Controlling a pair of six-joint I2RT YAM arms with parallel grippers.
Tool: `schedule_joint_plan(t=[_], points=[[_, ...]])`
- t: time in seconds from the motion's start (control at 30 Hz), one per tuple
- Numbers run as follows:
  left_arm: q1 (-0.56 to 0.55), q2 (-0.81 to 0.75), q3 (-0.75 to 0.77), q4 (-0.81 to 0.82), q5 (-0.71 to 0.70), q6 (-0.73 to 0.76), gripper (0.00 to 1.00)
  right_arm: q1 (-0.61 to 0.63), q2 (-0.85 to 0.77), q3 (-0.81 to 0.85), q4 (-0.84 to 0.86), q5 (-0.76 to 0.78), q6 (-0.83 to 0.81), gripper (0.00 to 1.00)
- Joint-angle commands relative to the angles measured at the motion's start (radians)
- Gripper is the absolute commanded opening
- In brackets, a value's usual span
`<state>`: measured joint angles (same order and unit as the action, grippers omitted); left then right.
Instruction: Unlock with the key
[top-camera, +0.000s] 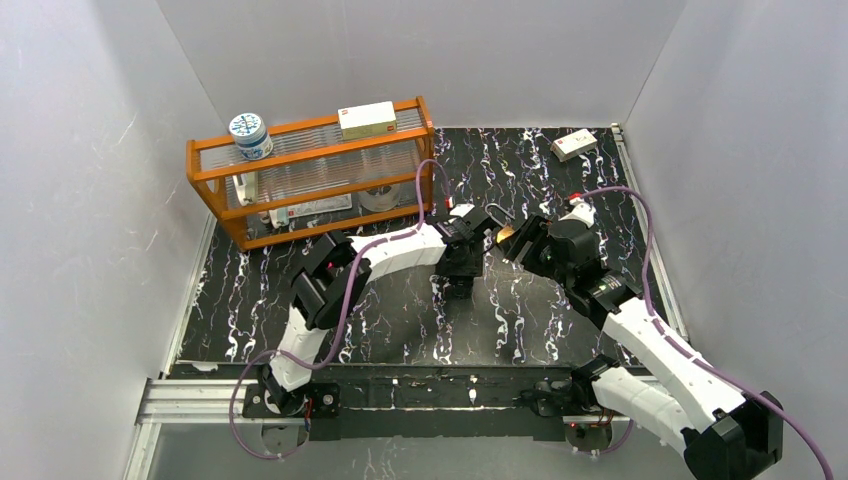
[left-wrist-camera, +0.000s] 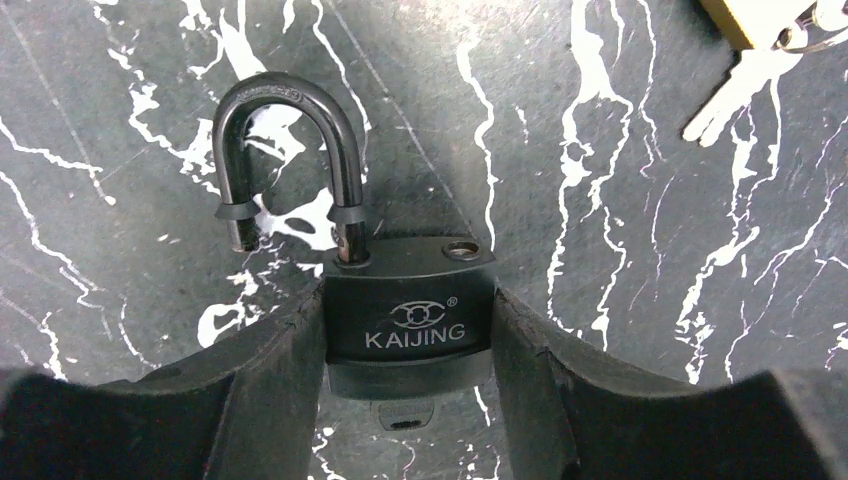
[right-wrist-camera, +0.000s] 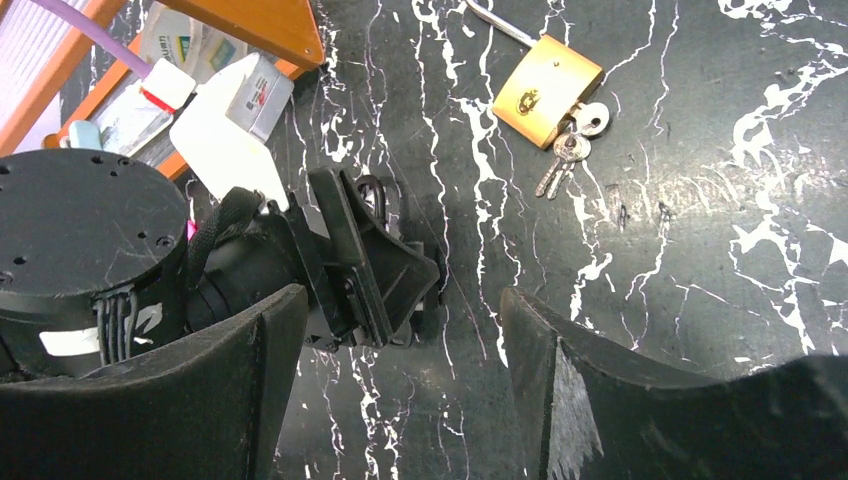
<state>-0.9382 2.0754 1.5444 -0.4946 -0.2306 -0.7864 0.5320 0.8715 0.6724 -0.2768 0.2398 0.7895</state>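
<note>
Gripping the black padlock (left-wrist-camera: 410, 340) by the two sides of its body, the left gripper (left-wrist-camera: 408, 310) sits at bottom centre of its own wrist view, its fingers (left-wrist-camera: 290, 370) pressed flat against the lock, which bears the word KAIJING. The shackle (left-wrist-camera: 290, 110) stands up toward the top of that frame, swung open: its right leg enters the body, its left leg ends free off to the left, and an empty hole shows on the body's top at the right. Under the body, between the fingers, a small grey piece (left-wrist-camera: 405, 418) with a slot peeks out; whether it is the key I cannot tell. The right gripper (right-wrist-camera: 402, 310) hangs wide and empty just beside the left one, above the marbled black table (top-camera: 400, 320). A brass padlock (right-wrist-camera: 545, 85) with keys (right-wrist-camera: 565, 150) lies on the table in the upper centre-right of the right wrist view. An orange rack (top-camera: 310, 180) stands in the overhead view's upper left
</note>
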Motion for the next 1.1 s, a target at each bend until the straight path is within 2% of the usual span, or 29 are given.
schedule_joint_plan(t=[0.0, 0.3, 0.7, 0.9, 1.07], points=[[-0.010, 0.014, 0.055, -0.041, -0.042, -0.018, 0.09, -0.007, -0.017, 0.009, 0.003, 0.014, -0.004, 0.78], [-0.010, -0.028, 0.033, -0.033, 0.009, 0.006, 0.42, -0.009, -0.002, 0.014, 0.013, -0.001, 0.013, 0.78], [-0.010, -0.218, -0.093, 0.042, -0.035, 0.066, 0.87, -0.013, -0.004, 0.009, -0.009, 0.008, 0.038, 0.78], [-0.010, -0.421, -0.211, 0.054, -0.145, 0.112, 0.98, -0.012, 0.009, 0.019, -0.016, -0.008, 0.024, 0.78], [-0.006, -0.649, -0.358, 0.007, -0.325, 0.106, 0.98, -0.013, 0.057, 0.035, 0.019, -0.092, -0.014, 0.79]])
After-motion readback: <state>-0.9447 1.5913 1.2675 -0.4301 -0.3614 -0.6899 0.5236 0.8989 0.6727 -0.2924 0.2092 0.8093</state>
